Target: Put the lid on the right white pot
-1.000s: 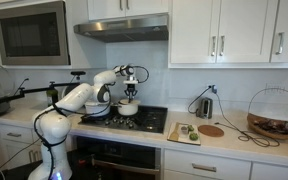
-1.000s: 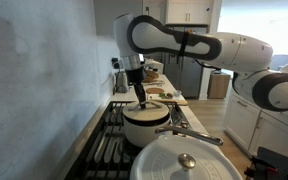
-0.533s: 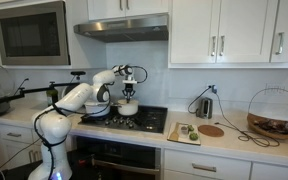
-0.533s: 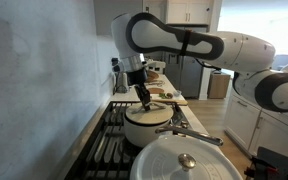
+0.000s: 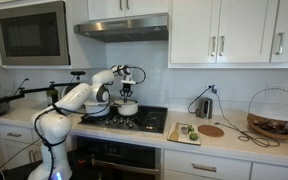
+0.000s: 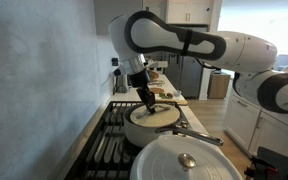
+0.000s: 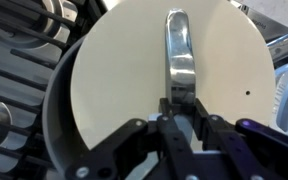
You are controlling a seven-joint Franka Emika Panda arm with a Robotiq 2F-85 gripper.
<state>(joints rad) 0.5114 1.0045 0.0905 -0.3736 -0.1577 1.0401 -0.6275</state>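
Observation:
My gripper is shut on the metal handle of the lid, a round cream disc that fills the wrist view. A dark rim shows around the lid's left edge; I cannot tell whether it belongs to the lid or to the pot. In an exterior view the gripper holds the lid slightly tilted on top of the smaller white pot on the stove. In an exterior view the gripper is right above that pot.
A larger white pot with its own knobbed lid stands in front on the black stove grates. A wall runs along the stove's side. A cutting board, a brown round board and a wire basket are on the counter.
The gripper has moved a little sideways with the lid. The lid is still tilted over the smaller pot's opening.

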